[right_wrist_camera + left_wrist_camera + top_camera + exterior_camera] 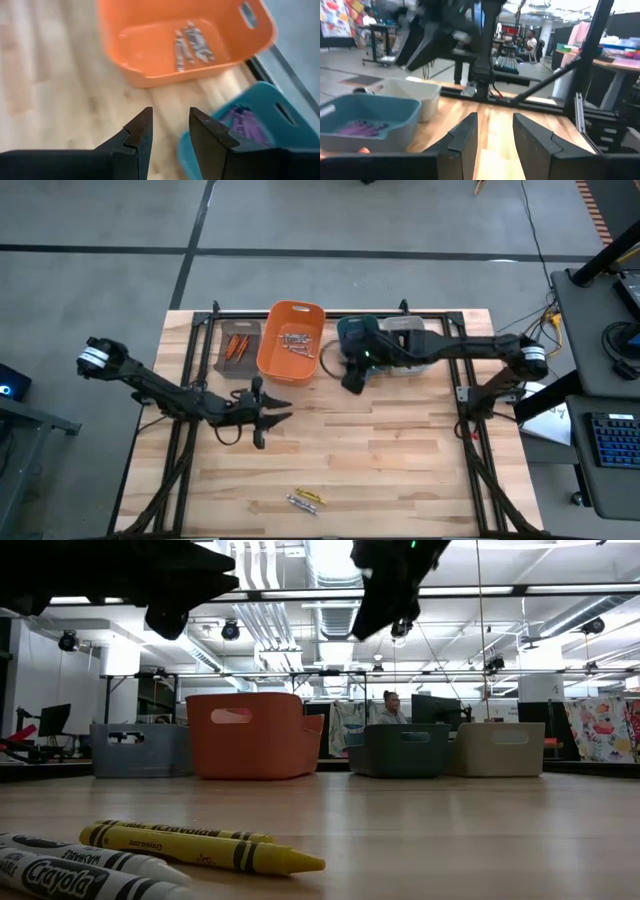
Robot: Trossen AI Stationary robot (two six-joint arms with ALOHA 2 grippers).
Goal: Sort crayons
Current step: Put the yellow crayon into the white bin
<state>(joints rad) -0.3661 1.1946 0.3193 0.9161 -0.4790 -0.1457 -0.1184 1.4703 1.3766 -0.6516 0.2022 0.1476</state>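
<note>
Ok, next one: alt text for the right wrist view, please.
The right gripper, empty with fingers apart, hangs over the wooden table between two plastic bins. The orange plastic bin holds several greyish wax crayons; the teal plastic bin holds purple wax crayons.

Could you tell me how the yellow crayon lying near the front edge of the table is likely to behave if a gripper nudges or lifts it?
The yellow crayon is round and lies flat, so a sideways nudge would probably roll it. It looks thin and small, likely light. Its paper wrapper may aid grip, though the slim wax could snap if squeezed hard.
</note>
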